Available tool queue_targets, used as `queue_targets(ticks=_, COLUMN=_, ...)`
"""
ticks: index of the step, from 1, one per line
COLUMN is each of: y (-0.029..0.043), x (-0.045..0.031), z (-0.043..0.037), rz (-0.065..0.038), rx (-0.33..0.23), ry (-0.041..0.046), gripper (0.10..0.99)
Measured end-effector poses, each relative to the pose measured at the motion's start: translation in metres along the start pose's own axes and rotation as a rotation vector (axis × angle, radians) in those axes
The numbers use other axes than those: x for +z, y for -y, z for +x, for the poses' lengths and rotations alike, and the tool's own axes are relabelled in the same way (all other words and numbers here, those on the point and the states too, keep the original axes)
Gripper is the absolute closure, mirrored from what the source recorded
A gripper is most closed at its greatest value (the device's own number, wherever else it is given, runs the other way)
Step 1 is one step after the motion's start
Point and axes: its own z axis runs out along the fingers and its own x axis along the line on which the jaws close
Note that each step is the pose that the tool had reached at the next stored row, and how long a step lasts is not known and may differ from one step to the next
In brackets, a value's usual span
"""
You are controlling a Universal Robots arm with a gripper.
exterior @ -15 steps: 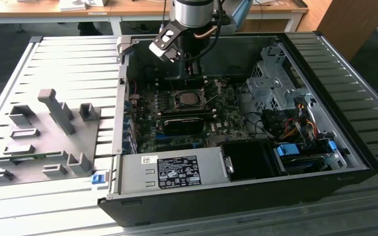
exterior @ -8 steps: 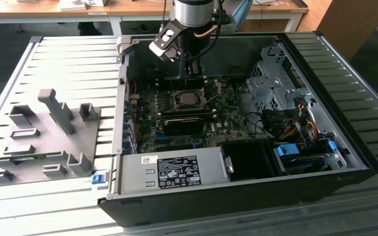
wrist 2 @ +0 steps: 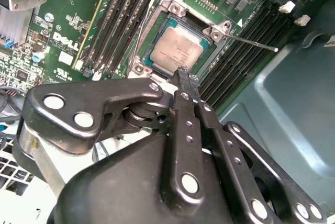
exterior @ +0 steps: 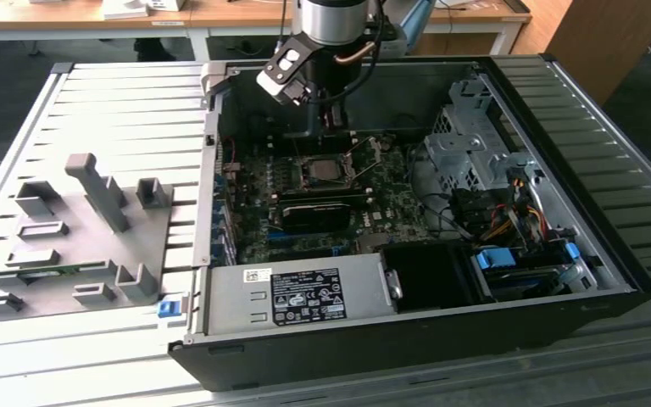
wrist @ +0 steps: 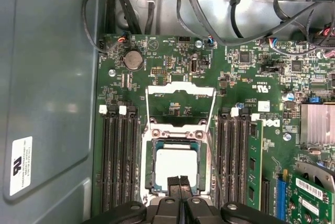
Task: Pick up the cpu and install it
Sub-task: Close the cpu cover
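Observation:
The cpu (wrist 2: 175, 51) lies flat in the open socket on the green motherboard (wrist: 172, 62), silvery top up; it also shows in the first wrist view (wrist: 175, 162) and in the exterior view (exterior: 328, 170). The socket's metal frame (wrist: 180, 90) is swung open and its thin lever (wrist 2: 251, 42) sticks out to the side. My gripper (wrist: 179, 185) hovers just above one edge of the cpu, fingers pressed together with nothing between them. The same shut gripper (wrist 2: 186, 80) appears in the second wrist view. In the exterior view the arm (exterior: 325, 51) reaches down into the case.
The black computer case (exterior: 416, 339) stands open on a slatted table. Memory slots (wrist: 121, 166) flank the socket, with cables (wrist: 157, 4) and a drive cage (exterior: 473, 144) nearby. A grey tray (exterior: 77, 229) with upright fixtures sits at the exterior view's left.

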Motion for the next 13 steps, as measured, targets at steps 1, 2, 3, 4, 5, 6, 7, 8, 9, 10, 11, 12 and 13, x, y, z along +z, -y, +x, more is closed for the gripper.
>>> queue_targets(ticks=1, y=0.0000, x=-0.0007, z=0.0000, rz=0.000, rx=0.000, ry=0.0000, gripper=0.980)
queue_targets(ticks=2, y=0.0000, x=-0.0014, z=0.0000, rz=0.000, rx=0.000, ry=0.0000, gripper=0.980)
queue_targets(ticks=3, y=0.0000, x=-0.0022, z=0.0000, rz=0.000, rx=0.000, ry=0.0000, gripper=0.980)
queue_targets(ticks=4, y=-0.0001, x=-0.0031, z=0.0001, rz=0.000, rx=0.000, ry=-0.0001, gripper=0.980)
queue_targets(ticks=5, y=-0.0001, x=-0.0045, z=0.0001, rz=0.000, rx=0.000, ry=-0.0001, gripper=0.980)
queue_targets(ticks=6, y=-0.0002, x=-0.0062, z=0.0001, rz=0.000, rx=0.000, ry=-0.0001, gripper=0.980)
queue_targets(ticks=7, y=-0.0002, x=-0.0074, z=0.0001, rz=0.000, rx=0.000, ry=0.0000, gripper=0.980)
queue_targets(ticks=8, y=-0.0002, x=-0.0085, z=0.0001, rz=0.000, rx=0.000, ry=-0.0001, gripper=0.980)
queue_targets(ticks=9, y=-0.0003, x=-0.0098, z=0.0002, rz=0.000, rx=0.000, ry=-0.0001, gripper=0.980)
queue_targets(ticks=10, y=-0.0003, x=-0.0113, z=0.0002, rz=0.000, rx=0.000, ry=-0.0001, gripper=0.980)
queue_targets(ticks=11, y=-0.0004, x=-0.0128, z=0.0002, rz=0.000, rx=0.000, ry=-0.0002, gripper=0.980)
queue_targets(ticks=12, y=-0.0004, x=-0.0148, z=0.0003, rz=0.000, rx=0.000, ry=-0.0002, gripper=0.980)
queue_targets(ticks=13, y=-0.0005, x=-0.0168, z=0.0003, rz=0.001, rx=0.000, ry=0.0000, gripper=0.980)
